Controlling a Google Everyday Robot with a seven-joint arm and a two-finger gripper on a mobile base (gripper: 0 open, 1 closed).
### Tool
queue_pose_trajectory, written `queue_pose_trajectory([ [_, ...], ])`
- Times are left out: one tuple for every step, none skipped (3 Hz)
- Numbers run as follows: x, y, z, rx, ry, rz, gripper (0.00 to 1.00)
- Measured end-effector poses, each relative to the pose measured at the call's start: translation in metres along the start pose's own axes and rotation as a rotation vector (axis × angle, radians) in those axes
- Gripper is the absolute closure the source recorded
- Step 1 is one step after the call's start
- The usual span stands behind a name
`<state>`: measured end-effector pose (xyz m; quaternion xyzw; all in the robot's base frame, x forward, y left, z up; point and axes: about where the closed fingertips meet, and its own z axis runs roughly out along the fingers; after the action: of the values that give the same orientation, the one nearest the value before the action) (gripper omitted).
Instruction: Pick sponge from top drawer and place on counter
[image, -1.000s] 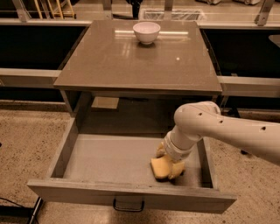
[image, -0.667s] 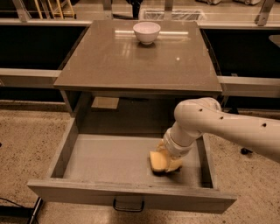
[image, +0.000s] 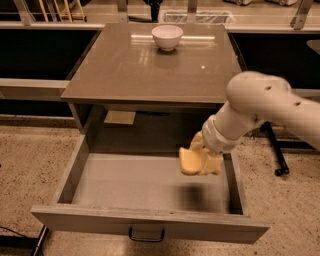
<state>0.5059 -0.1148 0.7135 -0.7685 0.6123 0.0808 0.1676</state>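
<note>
The top drawer (image: 75, 172) stands pulled open below the counter (image: 145, 65), with its grey front panel and dark pull handle (image: 146, 234) toward me. My gripper (image: 202, 157) hangs above the right part of the drawer. It is shut on the yellow-orange sponge (image: 189, 161) and holds it clear of the drawer floor, where a dark shadow lies beneath it. The white arm reaches in from the right.
A white bowl (image: 167, 36) stands at the back middle of the counter. A pale flat piece (image: 120, 117) lies at the back left inside the cabinet. Black shelving flanks both sides. A dark stand (image: 276, 155) is on the floor at the right.
The gripper has lifted the sponge off the drawer floor and now holds it higher, with a shadow under it. The arm has risen with it.
</note>
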Motion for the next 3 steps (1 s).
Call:
queue_pose_trajectory([
  [-0.007, -0.020, -0.055, 0.024, -0.015, 0.048, 1.00],
  [-0.003, -0.052, -0.091, 0.062, -0.054, 0.127, 1.00],
  [-0.007, -0.089, -0.128, 0.154, -0.060, 0.185, 1.00],
])
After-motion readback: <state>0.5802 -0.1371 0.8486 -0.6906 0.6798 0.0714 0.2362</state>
